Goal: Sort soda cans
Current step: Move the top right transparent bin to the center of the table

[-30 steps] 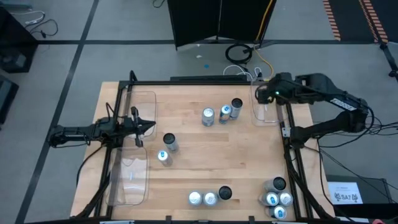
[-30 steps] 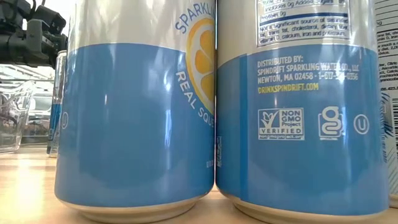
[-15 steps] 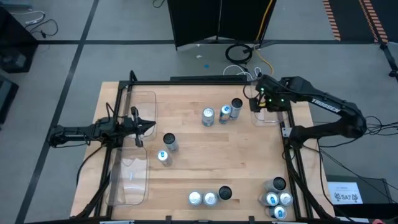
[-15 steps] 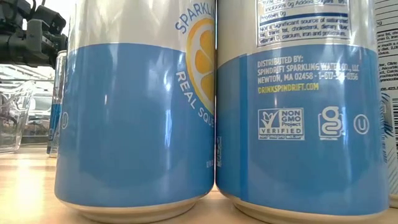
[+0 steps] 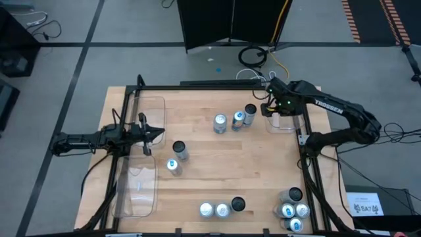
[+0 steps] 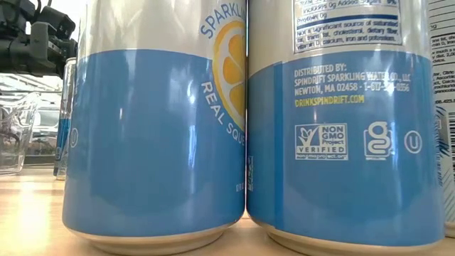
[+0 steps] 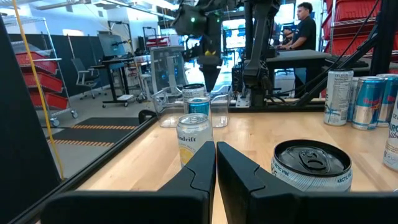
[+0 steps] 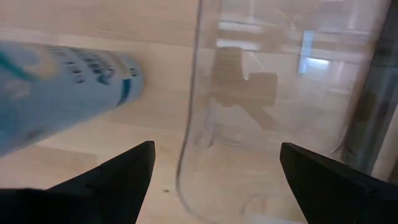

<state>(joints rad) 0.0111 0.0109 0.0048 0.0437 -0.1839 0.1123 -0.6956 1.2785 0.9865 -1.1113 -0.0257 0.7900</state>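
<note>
1. Since the earlier frames, the right arm has been swung inward from the table's right edge; the right gripper [image 5: 272,105] is now held over the near rim of the clear right tray [image 5: 284,122], close to the back cans. Nothing else has been shifted: cans and left arm are placed as before.
2. The right gripper's fingers are spread wide and nothing is held between them; in the right wrist view a blue can [image 8: 62,87] is seen just beside the tray wall [image 8: 193,124], so the open stance is judged to be readiness for a grasp.
3. The left gripper [image 5: 158,133] is kept at the left edge, above the back left tray [image 5: 138,191], its fingers [image 7: 193,174] pressed together on nothing; it appears to be waiting.
4. The cans are found in groups: three at the back [image 5: 235,119], two at mid-left [image 5: 176,158], three at the front [image 5: 222,208], four at the front right corner [image 5: 292,208].
5. All three trays are seen without cans, so sorting is judged barely begun.
</note>
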